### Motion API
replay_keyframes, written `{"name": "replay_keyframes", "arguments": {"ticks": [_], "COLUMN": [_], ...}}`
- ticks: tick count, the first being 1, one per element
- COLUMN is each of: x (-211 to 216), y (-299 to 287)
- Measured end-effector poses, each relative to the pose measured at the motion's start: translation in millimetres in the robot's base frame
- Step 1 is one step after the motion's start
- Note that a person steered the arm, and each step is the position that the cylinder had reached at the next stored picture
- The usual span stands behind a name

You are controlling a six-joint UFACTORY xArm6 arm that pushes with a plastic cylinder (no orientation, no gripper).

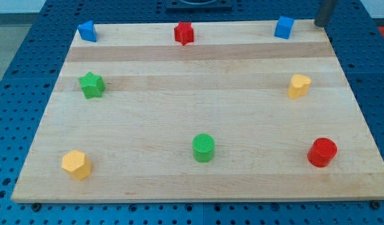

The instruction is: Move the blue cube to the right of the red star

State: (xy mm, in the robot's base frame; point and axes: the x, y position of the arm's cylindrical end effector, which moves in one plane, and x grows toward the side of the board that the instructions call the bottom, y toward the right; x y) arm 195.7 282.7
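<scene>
- While my tip (323,24) stands off the board (198,125) at the view's top right corner, it touches no block; it is a bare rod, so there is nothing to spread or pinch.
- The blue cube (284,27) sits just to the view's left of my tip, on the board's top edge, apart from it.
- The red star (184,32) lies further to the view's left of my tip, along the same top edge, well apart from the cube.
- Judgement: the cube already lies on the star's right side but far off; closing the gap appears to be the remaining work.
- Risk: the cube is at the board's rim; a push angled toward the view's top could send it off the wood.
- Risk: an off-centre contact could spin the cube and let it slip past my tip.
- Risk: overshooting could knock the star out of place.
- Risk: a second blue block (87,30), far to the view's left of my tip, could be mistaken for the target.
- Count: two blue, two red (star, red cylinder (322,152)), two green (green star (90,85), green cylinder (204,148)), two yellow ( (298,85), (75,164)); eight blocks in all.
</scene>
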Motion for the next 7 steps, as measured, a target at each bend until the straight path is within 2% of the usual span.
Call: {"name": "replay_keyframes", "arguments": {"ticks": [3,5,6,7], "x": [26.7,42.5,73.4,75.9], "y": [-126.6,-42.4,-89.1,-183.0]}}
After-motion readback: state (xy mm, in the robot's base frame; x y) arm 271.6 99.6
